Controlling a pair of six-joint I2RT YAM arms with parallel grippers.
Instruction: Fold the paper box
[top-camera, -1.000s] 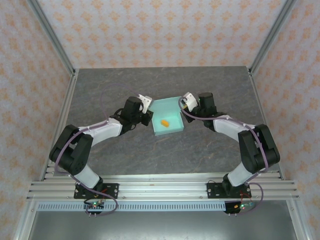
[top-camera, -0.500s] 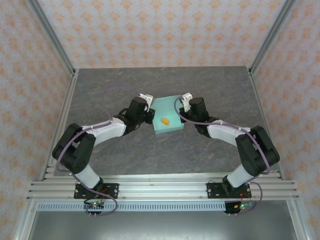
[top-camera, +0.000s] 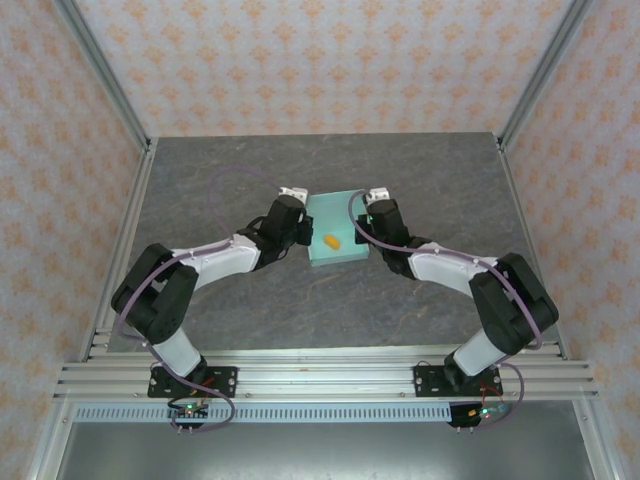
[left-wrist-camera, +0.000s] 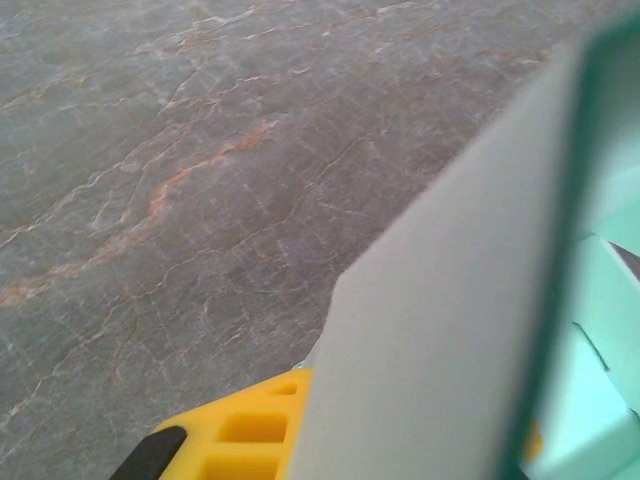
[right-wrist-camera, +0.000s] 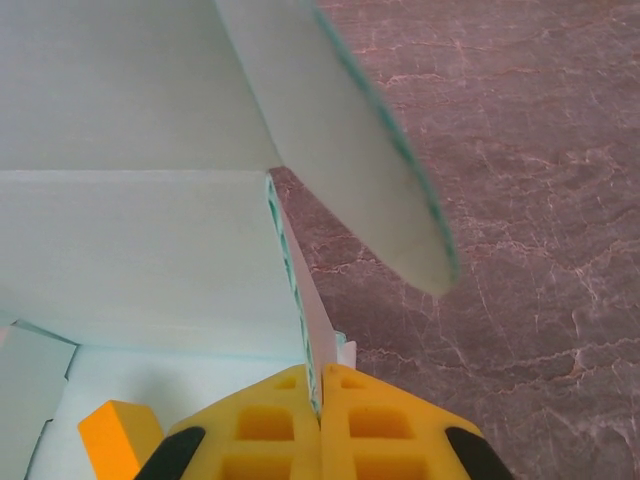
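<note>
The paper box is pale mint-teal card, lying mid-table with its side walls raised. A tiny orange block lies on its floor. My left gripper is at the box's left wall. In the left wrist view that wall runs up right beside the one yellow finger that shows and hides the other. My right gripper is shut on the right wall. In the right wrist view both yellow fingers pinch the card's edge, with a rounded flap above and the orange block at lower left.
The grey marbled tabletop stretches around the box on all sides. Metal frame posts and patterned walls bound it at the left, right and back. The rail with the arm bases runs along the near edge.
Both grippers have turned at the box's walls. The box has shifted slightly and its side walls stand closer together.
</note>
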